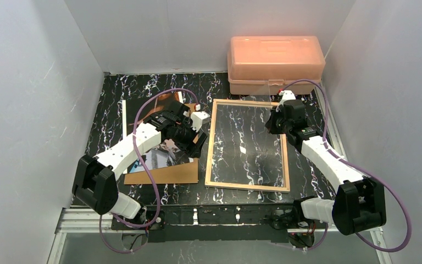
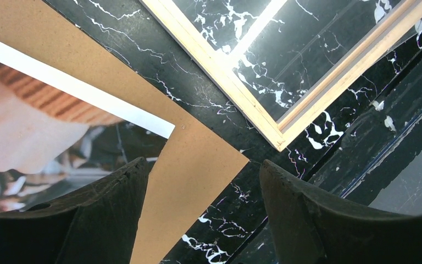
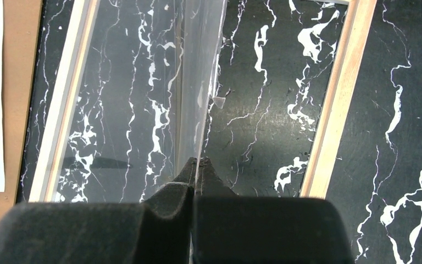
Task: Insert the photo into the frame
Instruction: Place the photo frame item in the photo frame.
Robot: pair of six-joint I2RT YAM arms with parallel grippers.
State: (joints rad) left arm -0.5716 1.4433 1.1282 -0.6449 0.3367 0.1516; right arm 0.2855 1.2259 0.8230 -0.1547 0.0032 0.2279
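While the right gripper (image 3: pixel 198 163) is clenched on the right edge of the clear pane (image 3: pixel 200 66), this pane stands lifted and tilted above the opening of the frame (image 1: pixel 209 143); whether its far edge rests on the frame I cannot tell. The frame lies flat in the middle of the black marble table (image 1: pixel 115 93), showing its light wood side, and the marble is visible through the opening. To the left of it, apart from it, the photo (image 1: pixel 160 155) lies on the brown backing board (image 1: pixel 165 175), and it is partly covered by the left arm in the top view. The board sticks out past the photo on the near side and on the side toward the frame. The left gripper (image 2: pixel 200 163) is released, with its jaws spread wide and nothing between them. It hangs over the near corner of the board that is closest to the frame, and the white-bordered corner of the photo is just beside its left finger (image 2: pixel 110 209). The fingers do not touch the board. At the back of the table stands an orange plastic box (image 1: pixel 276 63) with its lid closed.
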